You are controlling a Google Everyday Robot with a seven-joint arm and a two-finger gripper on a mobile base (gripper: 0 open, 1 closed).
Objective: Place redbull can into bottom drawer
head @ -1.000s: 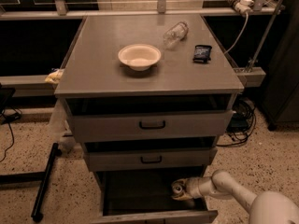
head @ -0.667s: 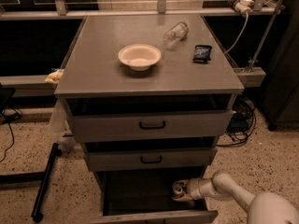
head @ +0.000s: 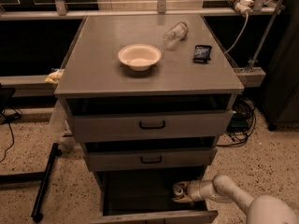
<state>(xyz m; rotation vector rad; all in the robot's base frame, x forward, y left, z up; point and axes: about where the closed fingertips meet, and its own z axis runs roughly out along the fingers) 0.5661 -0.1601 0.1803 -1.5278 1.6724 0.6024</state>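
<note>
We see the bottom drawer (head: 135, 192) of the grey cabinet (head: 98, 73) pulled well out, its interior dark and its plain front panel at the lower edge of the view. The pale arm (head: 224, 192) comes in from 4 o'clock and reaches over the drawer's right side. The gripper (head: 181, 195) sits inside the drawer, toward the 3 o'clock end of the opening. At its tip we make out a small silvery round top, the redbull can (head: 178, 188), within the drawer's right part and against the gripper. The gripper is opening and not clamped on it, but we cannot tell whether the can rests on the drawer floor.

Above, the middle drawer (head: 150, 159) and the top drawer (head: 152, 124) each stand slightly open, each with a black handle. On the cabinet top a pale bowl (head: 139, 56) sits near the middle. A clear bottle (head: 175, 32) lies on its side at the bowl's 2 o'clock, apart from it. A small dark packet (head: 202, 53) lies at the bowl's 3 o'clock, near the right edge.
</note>
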